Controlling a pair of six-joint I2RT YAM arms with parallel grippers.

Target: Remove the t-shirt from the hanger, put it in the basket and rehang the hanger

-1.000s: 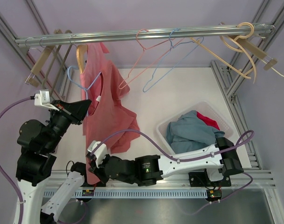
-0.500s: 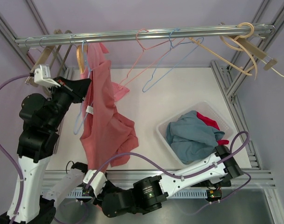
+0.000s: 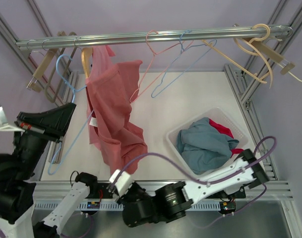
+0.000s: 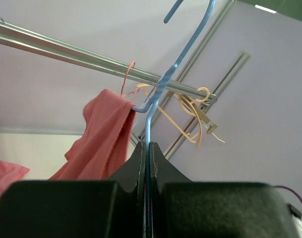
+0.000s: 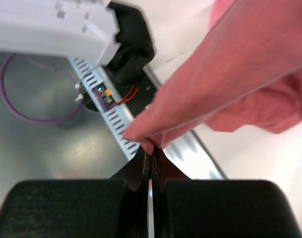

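Blue hanger (image 4: 149, 131) now further left, tight in left jaws; t-shirt (image 3: 113, 119) hem tight in right jaws

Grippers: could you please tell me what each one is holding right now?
Left gripper: closed on the hanger.
Right gripper: closed on the t-shirt.

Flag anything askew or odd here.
The blue hanger hangs steeply tilted, clamped in the left gripper, its hook seemingly off the rail. The pink t-shirt is bunched and twisted, one edge snagged on the hanger, another pinched by the right gripper.
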